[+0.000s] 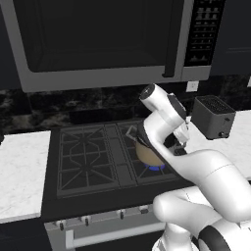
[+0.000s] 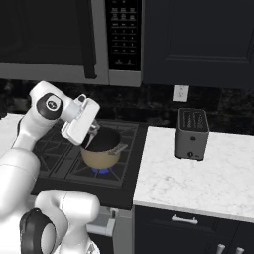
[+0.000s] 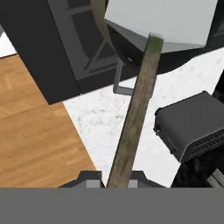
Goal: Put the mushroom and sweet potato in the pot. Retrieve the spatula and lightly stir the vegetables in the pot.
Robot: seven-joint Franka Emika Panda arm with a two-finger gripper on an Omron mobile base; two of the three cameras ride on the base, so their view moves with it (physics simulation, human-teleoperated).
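Observation:
The tan pot (image 2: 100, 155) stands on the front right burner over a blue flame, and the arm partly covers the pot (image 1: 146, 155) in the left base view. My gripper (image 3: 116, 180) is shut on the spatula's handle (image 3: 134, 114), which runs away from the fingers to the light grey blade (image 3: 159, 19). The blade lies over the pot's dark interior (image 3: 127, 50). My gripper (image 2: 93, 130) hangs tilted over the pot's left rim. The blade and the pot wall hide the mushroom and the sweet potato.
A dark toaster (image 2: 191, 133) stands on the white marble counter (image 2: 198, 173) right of the stove (image 1: 88, 157). The microwave (image 1: 103, 39) hangs close above the arm. The pot's metal handle (image 3: 119, 82) juts towards the counter, and wooden floor (image 3: 39, 131) shows below.

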